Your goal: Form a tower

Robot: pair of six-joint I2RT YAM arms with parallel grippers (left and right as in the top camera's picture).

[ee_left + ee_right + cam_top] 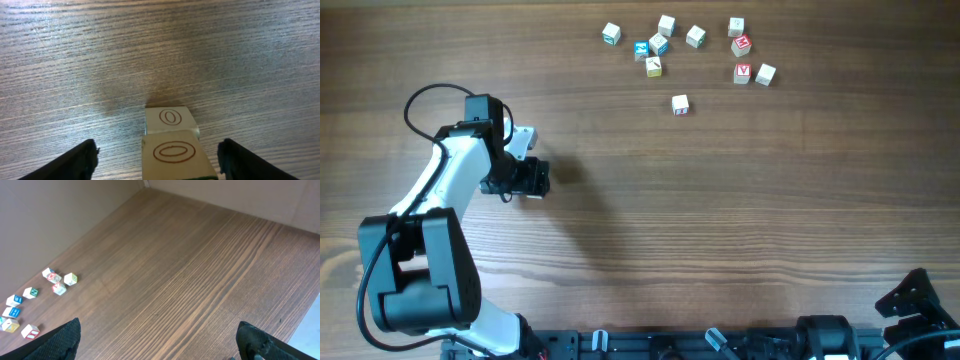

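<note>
Your left gripper (157, 156) hangs over the left part of the bench (720, 200), jaws apart, one dark finger on each side of the tower (173, 150) with bare wood showing in both gaps. That straddle suggests you are either about to close on the cubes or are letting go of them. The left wrist view shows two whitish faces in line, the nearer one larger, which fits one cube sitting above another, though you cannot count the levels from here. The overhead view hides the tower under the gripper. Each face carries a brown double-lined oval that reads as an O or a zero. The loose cubes (660, 45) lie scattered at the far edge, well apart from the tower, one single cube (680, 104) nearer. Their red and teal prints are too small to read. Your right gripper (157, 340) stands wide apart and empty.
</note>
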